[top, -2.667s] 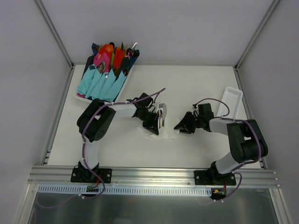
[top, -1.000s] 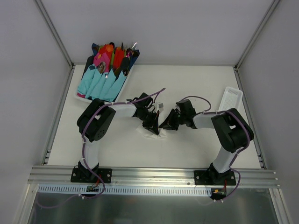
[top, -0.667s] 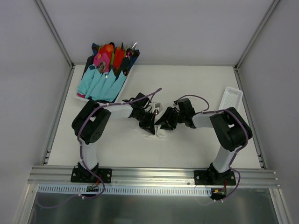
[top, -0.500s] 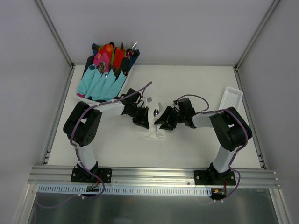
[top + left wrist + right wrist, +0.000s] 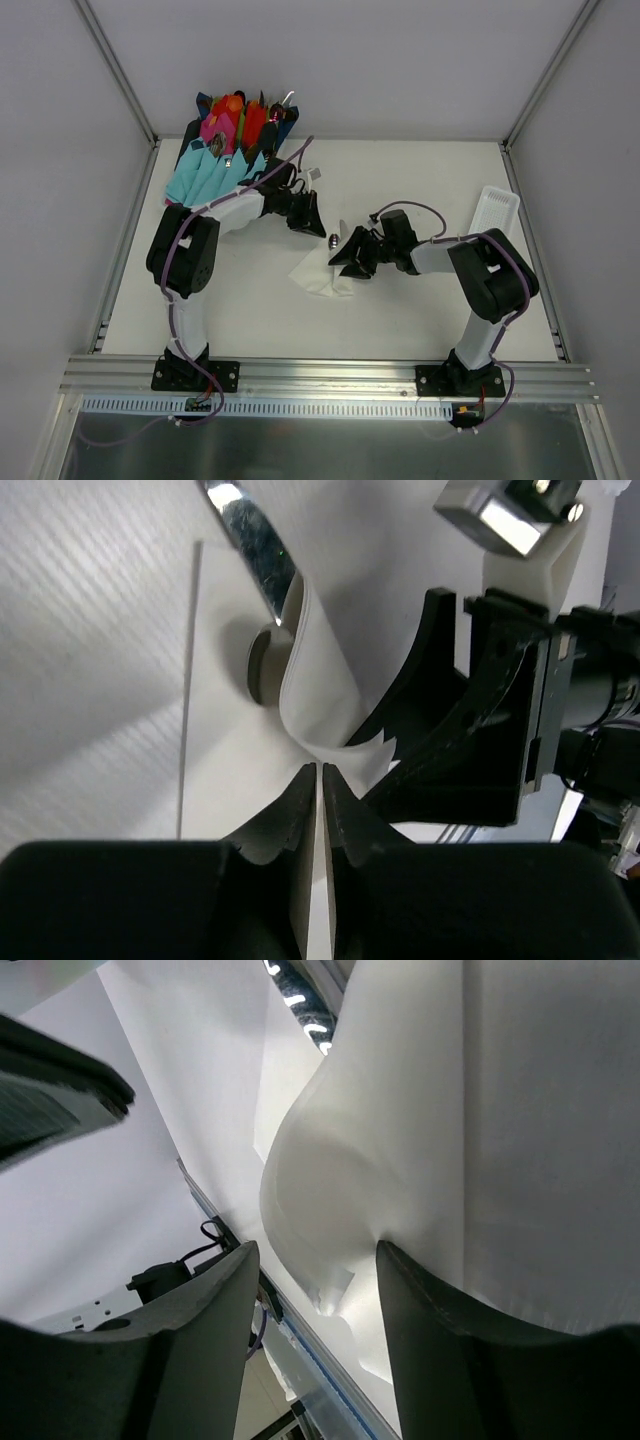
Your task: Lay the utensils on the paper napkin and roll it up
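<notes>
**Two grippers meet at a rumpled napkin**

From above, the paper napkin (image 5: 318, 278) lies creased at the middle of the table (image 5: 430, 175). The shiny tip of a utensil (image 5: 332, 239) shows at its far edge. The right gripper (image 5: 345, 256) sits low on the napkin's right side, while the left gripper (image 5: 312, 222) hangs just beyond the paper, clear of it. Coloured napkin bundles (image 5: 215, 175) fill the far-left corner, and a white ribbed tray (image 5: 497, 215) lies at the right edge.

At the left wrist, the left gripper (image 5: 320, 785) is clenched to a hairline gap, with nothing seen between its fingers. Past them the paper napkin (image 5: 230, 760) curls up beside the utensil (image 5: 255, 545), its raised edge reaching the right gripper (image 5: 420, 730).

At the right wrist, the right gripper (image 5: 312, 1250) stands released, fingers spread, with a bulge of paper napkin (image 5: 400, 1110) rising between them.
</notes>
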